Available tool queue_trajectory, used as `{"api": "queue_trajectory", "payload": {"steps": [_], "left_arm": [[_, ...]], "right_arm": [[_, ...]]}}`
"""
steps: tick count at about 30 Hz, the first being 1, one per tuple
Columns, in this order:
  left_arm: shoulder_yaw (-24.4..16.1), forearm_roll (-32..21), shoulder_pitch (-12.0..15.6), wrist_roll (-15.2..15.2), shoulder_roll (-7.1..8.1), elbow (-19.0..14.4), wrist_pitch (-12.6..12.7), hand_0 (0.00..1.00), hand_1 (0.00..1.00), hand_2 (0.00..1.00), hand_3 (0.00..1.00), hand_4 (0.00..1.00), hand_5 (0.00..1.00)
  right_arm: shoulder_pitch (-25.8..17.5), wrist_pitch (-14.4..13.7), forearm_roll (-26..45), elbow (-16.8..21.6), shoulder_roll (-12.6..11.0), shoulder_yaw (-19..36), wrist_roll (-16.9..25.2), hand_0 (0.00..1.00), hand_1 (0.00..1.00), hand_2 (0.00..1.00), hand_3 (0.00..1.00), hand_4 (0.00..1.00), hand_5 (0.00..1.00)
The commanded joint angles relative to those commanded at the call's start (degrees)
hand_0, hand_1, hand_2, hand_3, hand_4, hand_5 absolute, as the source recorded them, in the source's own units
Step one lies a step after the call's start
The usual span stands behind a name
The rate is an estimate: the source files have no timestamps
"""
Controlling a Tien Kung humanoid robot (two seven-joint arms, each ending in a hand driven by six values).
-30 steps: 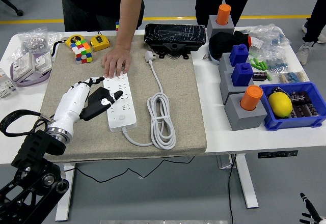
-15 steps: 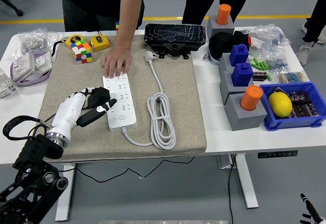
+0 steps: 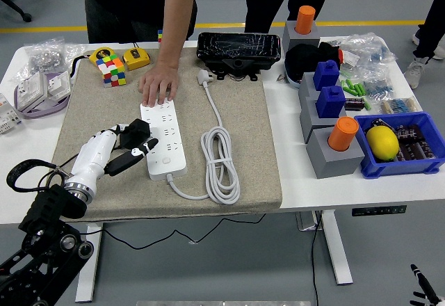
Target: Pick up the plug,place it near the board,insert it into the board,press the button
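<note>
A white power strip (image 3: 165, 139) lies lengthwise on the beige mat (image 3: 250, 125). Its own white plug (image 3: 204, 76) and coiled cable (image 3: 221, 163) lie to its right. A person's hand (image 3: 158, 83) presses down on the strip's far end. My left hand (image 3: 134, 147), white with dark fingers, sits low over the mat just left of the strip. It is shut on a black plug (image 3: 138, 135), which is held beside the strip's left edge, about level with its middle. Only a sliver of my right arm (image 3: 420, 286) shows, at the bottom right corner.
A colour cube (image 3: 111, 68) and yellow tape measures (image 3: 136, 58) sit at the mat's far left, a black case (image 3: 238, 47) at its far edge. Grey blocks with orange and blue pegs (image 3: 334, 142) and a blue bin (image 3: 410, 160) stand to the right. Bagged parts (image 3: 42, 87) lie far left.
My left hand has dropped lower toward the mat and drawn back slightly, still holding the black plug beside the strip. The person's hand stays on the strip's far end.
</note>
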Motion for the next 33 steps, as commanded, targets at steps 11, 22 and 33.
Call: {"api": "queue_trajectory", "payload": {"steps": [11,22,33], "left_arm": [[1.08,0.00,-0.88,-0.40,-0.21,0.09,-0.30,0.953,0.888,0.840,0.840,0.998,0.998],[3.29,-0.38,-1.81,-0.64,-0.18,0.34,-0.84,0.954,0.887,0.837,0.840,0.998,0.998],[5.46,0.08,-3.31,-0.48,-0.03,0.45,-1.59,0.956,0.885,0.836,0.840,0.998,0.998]], "right_arm": [[0.13,-0.05,0.02,0.00,-0.10,0.05,-0.02,0.998,0.861,0.780,0.832,0.998,0.998],[0.12,-0.06,-0.03,0.00,-0.11,0.13,0.05,0.998,0.860,0.780,0.833,0.998,0.998],[0.28,-0.11,0.02,0.00,-0.24,0.14,0.07,0.998,0.860,0.781,0.833,0.998,0.998]]}}
